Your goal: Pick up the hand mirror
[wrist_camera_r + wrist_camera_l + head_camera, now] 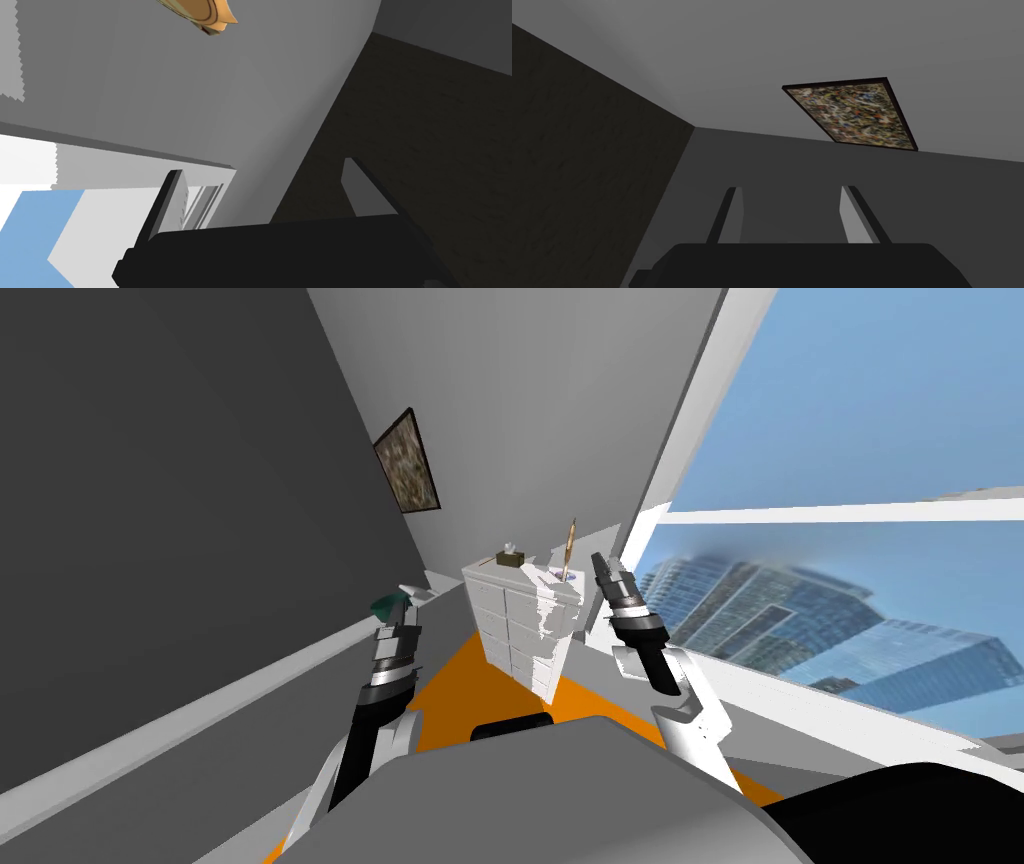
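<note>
The tan hand mirror (571, 544) stood upright on the white dresser (497, 620) near the right gripper (598, 559), spread empty like the left gripper (791, 190); it looked light, stiff and fragile, best pinched by its slim handle.

Bright window (850, 488), dim skewed walls.

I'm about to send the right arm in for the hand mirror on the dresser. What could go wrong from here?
The thin hand mirror stands upright by the edge of the white dresser; the open right gripper, close beside it, could tip it off. In the right wrist view the mirror lies well off the fingers' line, so closing now would likely miss.
</note>
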Motion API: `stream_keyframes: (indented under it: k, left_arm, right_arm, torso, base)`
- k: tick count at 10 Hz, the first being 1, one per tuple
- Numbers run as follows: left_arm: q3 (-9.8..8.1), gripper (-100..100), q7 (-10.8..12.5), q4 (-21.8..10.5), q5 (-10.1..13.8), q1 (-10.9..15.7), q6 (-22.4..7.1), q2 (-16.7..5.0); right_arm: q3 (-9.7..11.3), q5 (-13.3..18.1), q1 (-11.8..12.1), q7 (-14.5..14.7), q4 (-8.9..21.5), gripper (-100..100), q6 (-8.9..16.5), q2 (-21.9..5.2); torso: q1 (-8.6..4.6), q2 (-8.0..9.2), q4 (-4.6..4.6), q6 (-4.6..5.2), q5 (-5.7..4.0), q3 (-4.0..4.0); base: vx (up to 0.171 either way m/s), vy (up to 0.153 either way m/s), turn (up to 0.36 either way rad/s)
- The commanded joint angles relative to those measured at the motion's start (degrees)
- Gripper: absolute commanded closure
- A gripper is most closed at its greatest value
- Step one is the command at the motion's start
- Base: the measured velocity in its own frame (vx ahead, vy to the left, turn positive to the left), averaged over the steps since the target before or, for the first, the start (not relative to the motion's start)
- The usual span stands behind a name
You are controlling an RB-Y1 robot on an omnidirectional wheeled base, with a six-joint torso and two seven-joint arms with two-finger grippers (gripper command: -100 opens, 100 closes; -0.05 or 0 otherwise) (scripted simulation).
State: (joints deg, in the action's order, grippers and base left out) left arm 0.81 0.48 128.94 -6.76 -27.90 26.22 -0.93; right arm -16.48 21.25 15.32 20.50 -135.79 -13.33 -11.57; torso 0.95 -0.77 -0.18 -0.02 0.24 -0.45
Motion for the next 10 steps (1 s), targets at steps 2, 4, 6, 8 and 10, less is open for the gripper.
stream_keyframes:
  k: [2,4,6,8,10]
  left_arm:
    - [0.0,0,0.0,0.0,0.0,0.0,0.0,0.0]
    - [0.0,0,0.0,0.0,0.0,0.0,0.0,0.0]
    - [-0.01,0,0.0,0.0,0.0,0.0,0.0,0.0]
    - [-0.01,0,0.0,0.0,0.0,0.0,0.0,0.0]
    - [-0.01,0,0.0,0.0,0.0,0.0,0.0,0.0]
  right_arm:
    - [-2.5,4.0,-0.7,2.3,0.3,-100,3.3,0.2]
    - [-4.2,6.7,-0.8,3.6,0.5,-100,5.7,0.1]
    - [-5.7,9.1,-0.6,4.8,0.8,-100,8.0,-0.3]
    - [-6.9,11.1,-0.2,5.9,1.3,-100,10.1,-0.7]
    - [-7.8,12.8,0.4,6.7,1.9,-100,12.2,-1.2]
  torso:
    - [0.03,-0.06,-0.01,-0.01,0.0,-0.03]
    - [-0.05,-0.13,-0.03,-0.01,-0.01,-0.07]
    - [-0.22,-0.34,-0.08,-0.02,-0.04,-0.2]
    - [-0.35,-0.38,-0.09,-0.03,-0.07,-0.22]
    - [-0.51,-0.46,-0.11,-0.03,-0.11,-0.27]
  base:
    - [0.079,0.273,-0.262]
    - [0.118,0.251,-0.241]
    - [0.124,0.212,-0.233]
    - [0.135,0.189,-0.205]
    - [0.139,0.155,-0.156]
